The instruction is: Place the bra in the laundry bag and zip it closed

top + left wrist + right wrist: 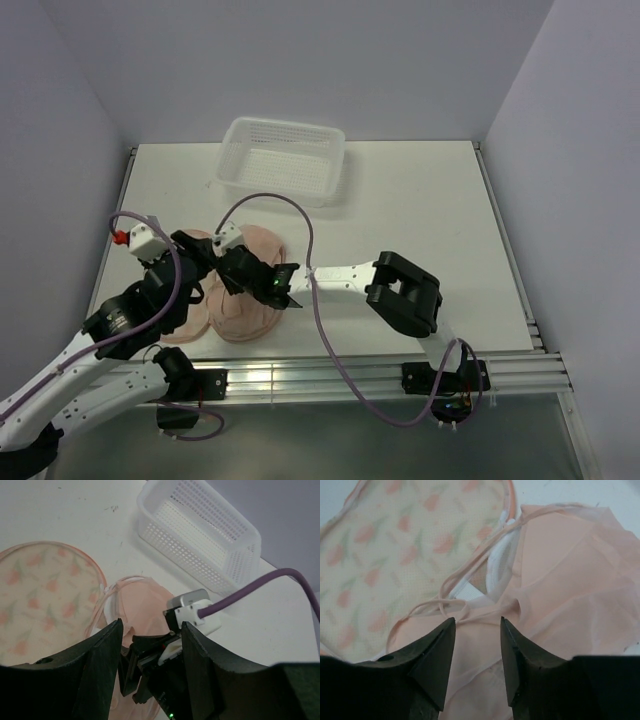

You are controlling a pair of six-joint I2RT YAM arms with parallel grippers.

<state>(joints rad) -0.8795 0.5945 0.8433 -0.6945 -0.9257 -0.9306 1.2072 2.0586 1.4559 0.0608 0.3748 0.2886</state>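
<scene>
One bra (560, 580) lies partly on one laundry bag (395, 545) at the desk's (420, 220) eight o'clock; one basket (283, 160) at twelve; left hand (151, 625) and right hand (477, 620) both gape, gripping nothing.

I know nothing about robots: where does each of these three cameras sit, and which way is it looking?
Top: fixed above and behind the arms, looking down on the table and basket; the left arm and right arm both show.
Left wrist: on the left arm, looking past its own jaws at the bag, bra, basket and right arm.
Right wrist: on the right arm, looking down between its own jaws at bra and bag.
Shared: both wrist views show bra and bag.
</scene>
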